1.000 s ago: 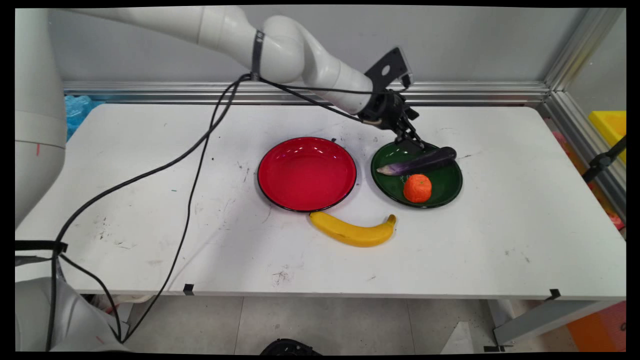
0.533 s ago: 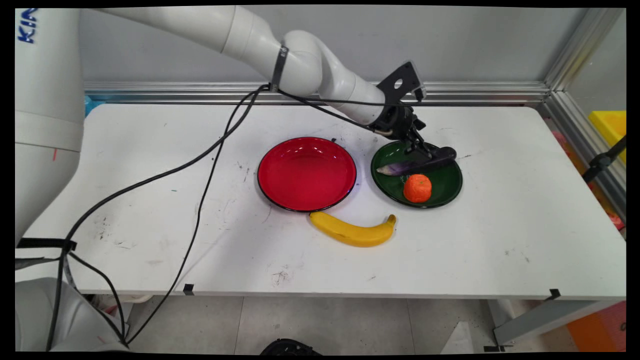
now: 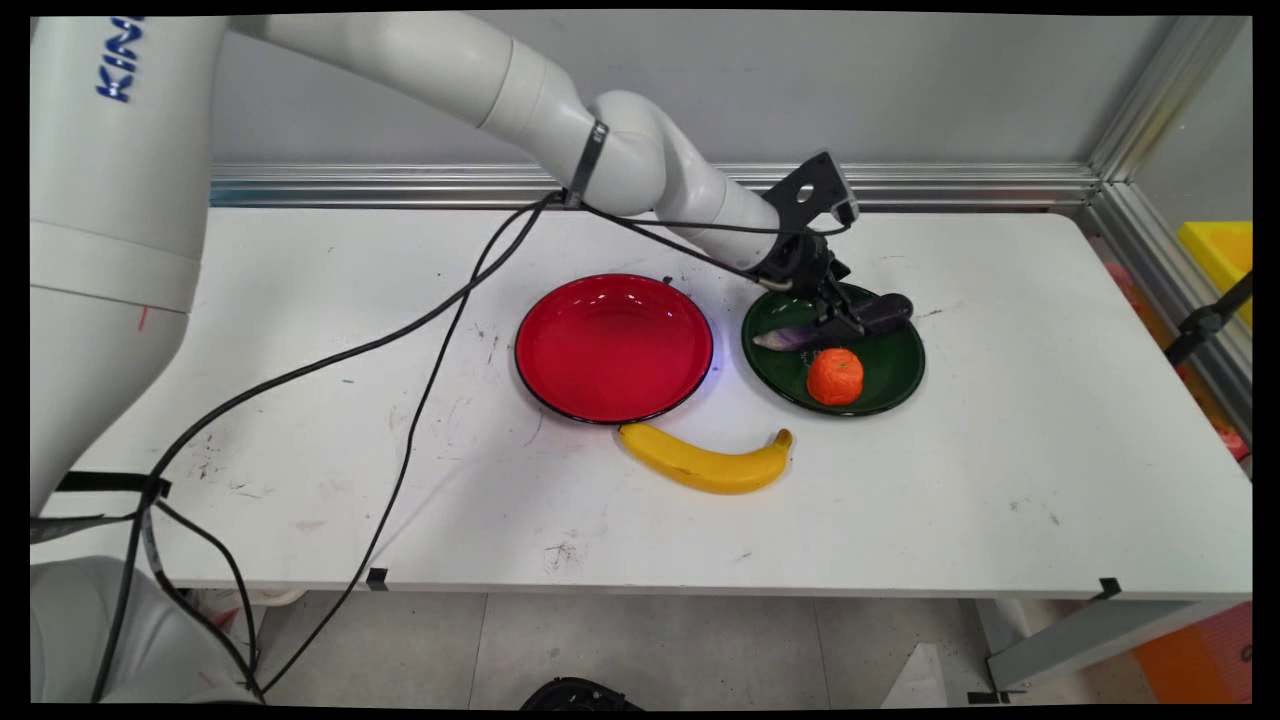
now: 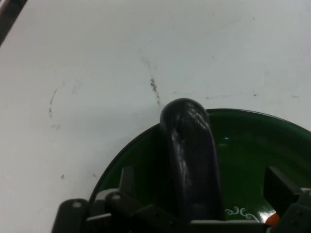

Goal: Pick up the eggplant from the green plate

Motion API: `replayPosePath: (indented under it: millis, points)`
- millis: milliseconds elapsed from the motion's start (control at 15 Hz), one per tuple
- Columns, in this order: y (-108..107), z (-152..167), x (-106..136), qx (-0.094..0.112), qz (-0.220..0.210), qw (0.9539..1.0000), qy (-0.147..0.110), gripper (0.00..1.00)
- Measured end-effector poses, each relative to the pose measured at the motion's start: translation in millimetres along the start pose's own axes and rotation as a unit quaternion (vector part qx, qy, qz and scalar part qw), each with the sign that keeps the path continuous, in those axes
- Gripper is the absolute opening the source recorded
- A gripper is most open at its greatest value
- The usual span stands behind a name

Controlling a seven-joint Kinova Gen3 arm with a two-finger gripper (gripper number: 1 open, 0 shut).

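Gripper (image 3: pixel 838 322) over eggplant (image 3: pixel 880 311) in green plate (image 3: pixel 895 375)

A dark purple eggplant (image 4: pixel 190 160) with smooth, glossy skin lies in a shiny green plate (image 3: pixel 885 365) with a glazed look. Beside it, a red plate (image 3: pixel 612 345) is equally glossy. The orange (image 3: pixel 835 376) has a matt, dimpled surface; the banana (image 3: pixel 705 461) looks smooth, like plastic. The white tabletop (image 3: pixel 1000 450) is matt and scuffed. The claw (image 3: pixel 838 322) is matt black.
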Motion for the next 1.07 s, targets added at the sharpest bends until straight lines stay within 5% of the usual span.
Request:
replayPosePath:
  millis: [733, 800, 1067]
  points:
    - [3.1, 26.7, -11.8, -0.007, -0.029, 0.9996, -0.001, 1.00]
    - [3.1, 28.1, -12.6, -0.007, -0.031, 0.9995, -0.001, 0.00]
    - [1.5, 32.1, -13.7, -0.006, -0.038, 0.9993, 0.001, 0.00]
